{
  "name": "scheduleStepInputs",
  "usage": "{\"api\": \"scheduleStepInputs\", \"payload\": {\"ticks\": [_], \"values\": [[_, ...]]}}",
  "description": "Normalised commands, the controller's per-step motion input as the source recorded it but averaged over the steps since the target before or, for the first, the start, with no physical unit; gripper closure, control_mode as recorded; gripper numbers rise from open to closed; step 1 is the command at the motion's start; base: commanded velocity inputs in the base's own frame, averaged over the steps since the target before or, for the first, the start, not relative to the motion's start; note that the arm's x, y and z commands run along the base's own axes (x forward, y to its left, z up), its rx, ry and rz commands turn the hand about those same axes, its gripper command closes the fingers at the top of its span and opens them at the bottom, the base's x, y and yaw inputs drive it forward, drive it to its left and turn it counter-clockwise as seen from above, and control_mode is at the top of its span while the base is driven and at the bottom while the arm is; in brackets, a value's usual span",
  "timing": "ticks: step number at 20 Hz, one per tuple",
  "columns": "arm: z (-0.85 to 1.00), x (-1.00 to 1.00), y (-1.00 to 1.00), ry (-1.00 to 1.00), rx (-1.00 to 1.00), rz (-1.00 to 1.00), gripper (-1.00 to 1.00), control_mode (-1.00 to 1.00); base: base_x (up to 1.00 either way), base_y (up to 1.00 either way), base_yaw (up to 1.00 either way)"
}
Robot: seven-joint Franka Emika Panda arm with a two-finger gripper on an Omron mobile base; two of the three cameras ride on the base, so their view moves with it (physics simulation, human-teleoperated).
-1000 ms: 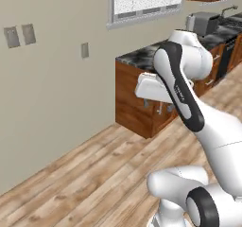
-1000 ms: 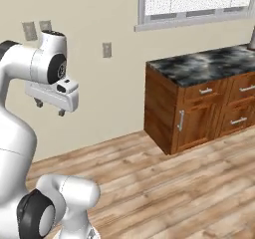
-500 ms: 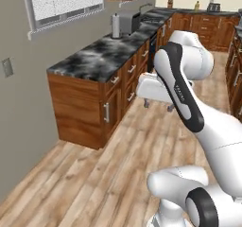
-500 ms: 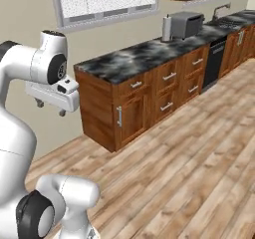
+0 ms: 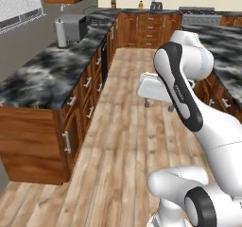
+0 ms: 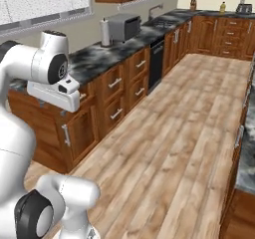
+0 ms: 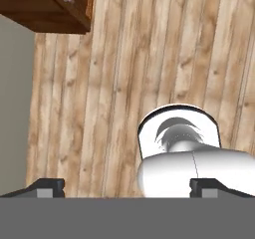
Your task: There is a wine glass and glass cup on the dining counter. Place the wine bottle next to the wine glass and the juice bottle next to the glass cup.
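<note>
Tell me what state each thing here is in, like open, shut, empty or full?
gripper: open, nothing between its fingertips, aimed at the bare wood floor
cabinet drawers: all shut
dishwasher: shut
yellow bottle: upright on the far counter

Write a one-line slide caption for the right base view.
Franka arm with gripper tucked near its body, facing a wood-floored kitchen aisle; marbled wall counter with toaster and paper towel roll at left.

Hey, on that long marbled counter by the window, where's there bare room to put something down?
The near stretch of the wall counter looks bare, from its front corner up toward the paper towel roll. Farther along it is crowded: the roll and the toaster oven stand together, with the sink faucet beyond.
</note>
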Motion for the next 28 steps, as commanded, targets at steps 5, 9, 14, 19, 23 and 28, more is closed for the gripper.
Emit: {"api": "scheduleStepInputs", "payload": {"ticks": [5,9,14,19,23,28], "values": [[0.00,0.00,0.00,0.00,0.00,0.00,-1.00,1.00,1.00,0.00,-0.37],[0.00,0.00,0.00,0.00,0.00,0.00,-1.00,1.00,1.00,0.00,-0.30],[0.00,0.00,0.00,0.00,0.00,0.00,-1.00,1.00,1.00,0.06,-0.31],[0.00,0.00,0.00,0.00,0.00,0.00,-1.00,1.00,1.00,0.07,-0.31],[0.00,0.00,0.00,0.00,0.00,0.00,-1.00,1.00,1.00,0.07,-0.24],[0.00,0.00,0.00,0.00,0.00,0.00,-1.00,1.00,0.74,0.00,-0.14]]}}
